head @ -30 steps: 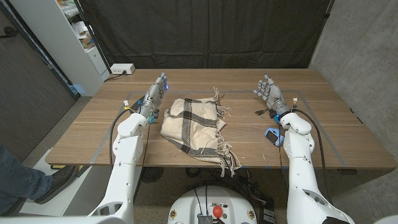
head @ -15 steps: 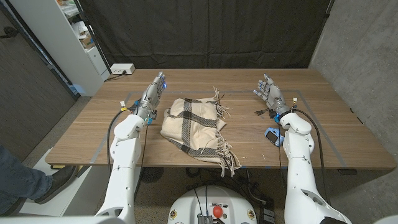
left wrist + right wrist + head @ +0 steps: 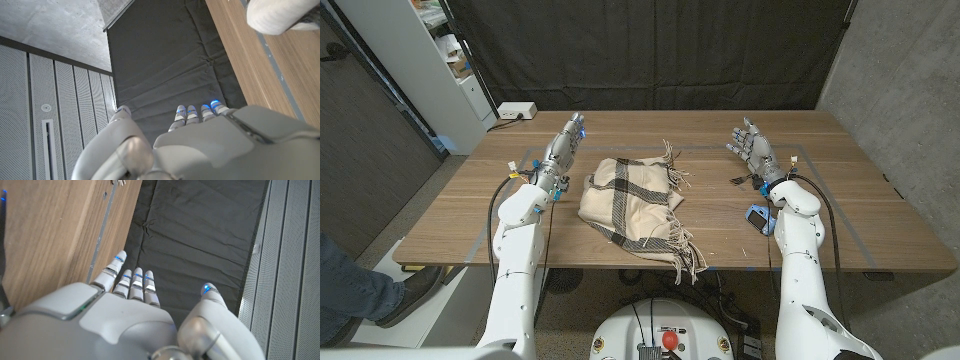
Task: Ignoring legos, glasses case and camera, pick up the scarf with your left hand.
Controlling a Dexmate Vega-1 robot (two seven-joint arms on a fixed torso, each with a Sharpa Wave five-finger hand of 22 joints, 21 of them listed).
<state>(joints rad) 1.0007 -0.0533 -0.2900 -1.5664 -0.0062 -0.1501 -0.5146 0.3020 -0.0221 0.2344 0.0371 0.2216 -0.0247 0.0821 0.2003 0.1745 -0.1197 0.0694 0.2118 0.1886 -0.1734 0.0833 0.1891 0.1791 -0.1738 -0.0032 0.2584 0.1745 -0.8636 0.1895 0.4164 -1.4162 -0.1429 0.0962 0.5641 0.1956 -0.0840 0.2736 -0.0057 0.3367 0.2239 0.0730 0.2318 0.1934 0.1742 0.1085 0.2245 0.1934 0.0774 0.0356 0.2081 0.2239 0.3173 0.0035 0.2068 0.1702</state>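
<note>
Change: the left hand (image 3: 563, 148) has been drawn slightly away from the scarf (image 3: 630, 200).
Fingers: straight, apart, empty; right hand (image 3: 752, 148) likewise.
Scarf: on the tabletop (image 3: 840, 190), just beside the left fingers.
Risk: a loose fold may be pinched, so the scarf unfolds and drags.

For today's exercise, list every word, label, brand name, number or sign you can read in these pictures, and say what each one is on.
None can be read.
The scarf shows only a dark check pattern, no label.
The white box at the table's far corner is too small to show any text.
The shelf items are too blurred to read.
</note>
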